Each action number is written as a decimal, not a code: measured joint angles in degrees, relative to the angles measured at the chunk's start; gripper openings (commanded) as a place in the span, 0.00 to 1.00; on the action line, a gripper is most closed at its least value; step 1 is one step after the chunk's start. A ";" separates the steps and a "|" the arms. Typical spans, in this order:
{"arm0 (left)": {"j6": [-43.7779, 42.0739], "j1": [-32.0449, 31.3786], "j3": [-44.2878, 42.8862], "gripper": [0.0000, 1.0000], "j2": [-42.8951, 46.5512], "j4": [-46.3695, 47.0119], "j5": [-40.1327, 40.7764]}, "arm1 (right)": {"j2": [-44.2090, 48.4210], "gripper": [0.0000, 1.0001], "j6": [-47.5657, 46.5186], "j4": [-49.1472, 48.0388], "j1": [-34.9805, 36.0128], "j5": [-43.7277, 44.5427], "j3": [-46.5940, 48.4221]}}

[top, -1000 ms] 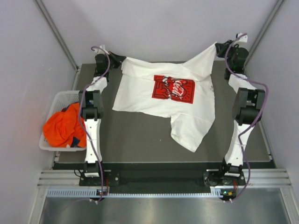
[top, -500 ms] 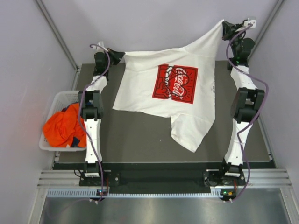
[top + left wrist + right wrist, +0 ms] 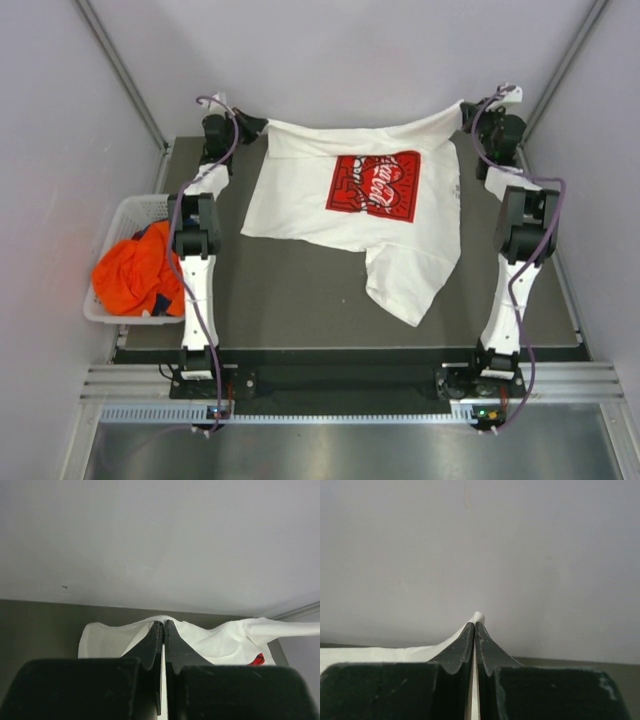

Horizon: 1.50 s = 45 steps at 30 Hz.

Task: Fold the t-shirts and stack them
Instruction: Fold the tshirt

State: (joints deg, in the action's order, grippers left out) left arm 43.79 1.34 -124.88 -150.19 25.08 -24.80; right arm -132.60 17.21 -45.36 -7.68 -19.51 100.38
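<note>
The white t-shirt (image 3: 350, 215) lies spread over the far half of the dark matte table (image 3: 290, 290), its soft cloth rumpled. A blocky red print (image 3: 375, 185) sits on its chest. Its far edge is drawn into a shallow sagging line between two raised corners, while its near part trails toward the right front in a creased, tapering flap.

At the far left corner, the left gripper (image 3: 250, 125) has its wedge-shaped black fingers (image 3: 150, 645) pressed together on a peak of white fabric. In the left wrist view the cloth puckers up around their tips. At the far right corner, the right gripper (image 3: 470, 108) pinches the shirt the same way, with a small white point of cloth poking out above the closed tips.

Off the table's left edge, a white slotted plastic basket (image 3: 125, 210) holds a crumpled orange t-shirt (image 3: 135, 275). Smooth pale walls (image 3: 350, 50) close in the workspace.
</note>
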 measured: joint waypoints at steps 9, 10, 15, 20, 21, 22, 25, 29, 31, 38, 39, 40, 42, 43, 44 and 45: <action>-2.97 0.98 9.86 0.00 4.96 -2.03 -3.06 | 8.35 0.00 -1.62 3.54 -1.81 -1.92 -10.75; -3.02 1.31 10.19 0.00 5.35 -2.12 -4.33 | 10.05 0.00 -1.95 3.78 -2.10 -2.32 -11.89; -3.48 1.97 12.22 0.00 7.78 -2.91 -8.79 | 18.71 0.00 -3.32 6.14 -2.62 -3.76 -18.67; -8.76 1.86 18.64 0.00 13.25 -7.02 -8.70 | 26.29 0.00 -3.76 12.98 -2.58 -4.00 -26.43; -10.43 1.77 19.87 0.00 14.23 -8.09 -8.17 | 27.58 0.00 -3.74 14.56 -2.58 -3.82 -28.13; -11.87 1.68 20.72 0.00 15.06 -9.33 -7.78 | 28.96 0.00 -3.74 16.02 -2.58 -3.72 -30.34; -15.98 1.51 21.22 0.00 16.20 -13.03 -6.88 | 32.59 0.00 -4.02 20.52 -2.58 -2.36 -36.46; -20.61 1.53 21.22 0.00 16.96 -17.46 -5.51 | 35.91 0.00 -5.22 27.76 -2.58 -0.13 -41.59; -22.05 1.51 21.22 0.00 16.98 -19.26 -4.74 | 37.40 0.00 -5.14 30.08 -2.58 1.27 -43.63; -25.20 1.49 24.74 0.07 17.92 -23.96 1.40 | 40.74 0.02 -2.12 33.94 -2.58 0.42 -50.69; -25.57 1.44 24.96 0.07 17.92 -24.59 2.27 | 40.74 0.04 -1.88 34.62 -2.56 0.11 -51.36; -25.77 1.44 25.07 0.07 17.92 -25.33 2.95 | 40.74 0.06 -1.55 34.95 -2.56 -0.11 -52.17; -25.83 1.42 25.11 0.16 17.92 -25.73 3.43 | 40.83 0.17 -0.94 36.17 -2.56 -0.11 -53.68; -25.94 1.40 25.09 0.21 17.92 -25.81 3.48 | 40.85 0.20 -0.44 37.00 -2.56 -0.09 -54.36; -26.03 1.40 25.09 0.27 17.92 -26.10 3.52 | 40.85 0.22 -0.52 37.48 -2.56 -0.07 -54.69; -25.99 1.40 25.09 0.31 17.92 -26.49 3.74 | 40.85 0.25 0.00 39.10 -2.56 -0.07 -55.10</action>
State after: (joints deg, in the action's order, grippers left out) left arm 17.80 2.74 -99.79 -132.27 -1.41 -21.06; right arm -91.74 17.21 -6.26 -10.24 -19.57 45.28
